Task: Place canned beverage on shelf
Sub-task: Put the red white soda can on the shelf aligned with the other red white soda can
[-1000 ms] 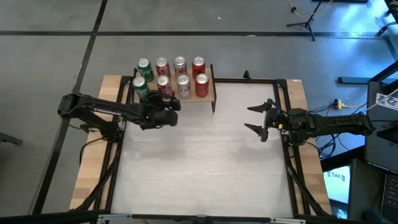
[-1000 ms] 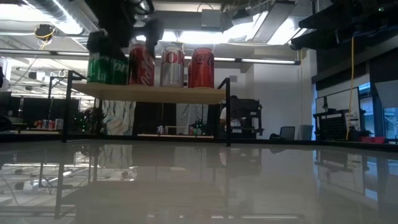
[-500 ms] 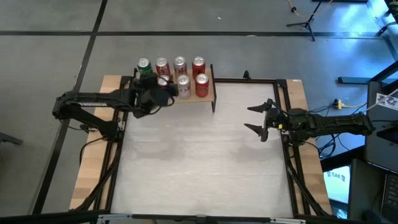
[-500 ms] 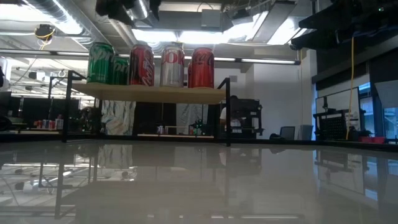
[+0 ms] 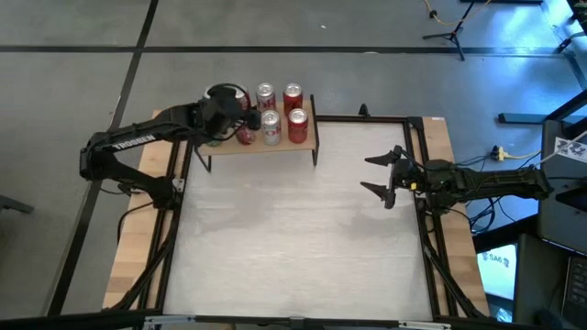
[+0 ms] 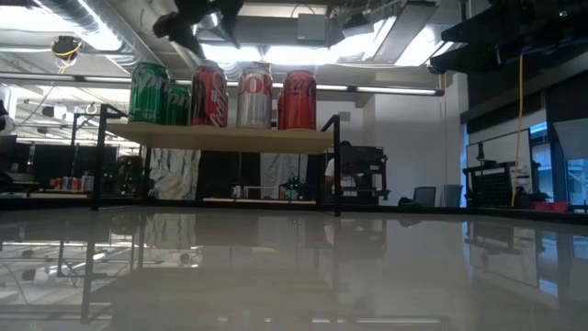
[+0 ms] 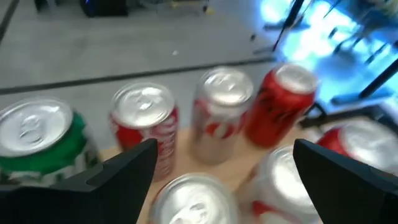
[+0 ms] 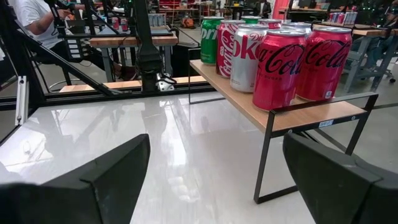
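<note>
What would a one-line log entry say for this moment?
left tool: open, empty, above cans | shelf: cans standing | right tool: open, waiting over table

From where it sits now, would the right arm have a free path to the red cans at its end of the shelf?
Probably yes. The right gripper is open over bare table, and nothing stands between it and the red cans on the shelf.

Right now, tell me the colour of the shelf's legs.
Black, thin metal legs under the light-wood shelf; clearest in the right wrist view.
</note>
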### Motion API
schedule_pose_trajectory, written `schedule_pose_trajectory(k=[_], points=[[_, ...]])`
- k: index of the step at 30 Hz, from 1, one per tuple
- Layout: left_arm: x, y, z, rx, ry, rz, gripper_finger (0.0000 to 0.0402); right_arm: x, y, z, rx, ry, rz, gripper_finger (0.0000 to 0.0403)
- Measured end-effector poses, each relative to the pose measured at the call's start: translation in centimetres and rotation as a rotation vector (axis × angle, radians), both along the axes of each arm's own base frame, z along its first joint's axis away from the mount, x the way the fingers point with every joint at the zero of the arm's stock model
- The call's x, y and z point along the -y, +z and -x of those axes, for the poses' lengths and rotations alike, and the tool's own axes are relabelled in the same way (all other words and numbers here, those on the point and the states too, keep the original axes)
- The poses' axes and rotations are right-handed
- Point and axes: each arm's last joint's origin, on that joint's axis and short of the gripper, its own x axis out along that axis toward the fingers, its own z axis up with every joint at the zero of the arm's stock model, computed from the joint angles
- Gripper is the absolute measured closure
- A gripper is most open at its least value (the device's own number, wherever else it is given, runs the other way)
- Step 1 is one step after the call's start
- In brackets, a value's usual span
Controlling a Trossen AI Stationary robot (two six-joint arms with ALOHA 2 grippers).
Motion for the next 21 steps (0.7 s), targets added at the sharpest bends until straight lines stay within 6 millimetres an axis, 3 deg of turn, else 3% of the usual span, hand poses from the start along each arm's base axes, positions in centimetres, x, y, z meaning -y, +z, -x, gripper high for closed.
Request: schedule_pose_trajectory(k=[8, 21], points=[[-0.4, -1.1, 0.7, -0.126, 0.009, 0.058, 0.0037, 0.0, 0.0, 0.0, 0.000, 0.000, 0.000, 0.0040], [-0.7, -3.0, -0.7, -0.211, -0.006, 0.126, 0.0037, 0.0, 0.0, 0.0, -0.002, 0.000, -0.001, 0.0040]])
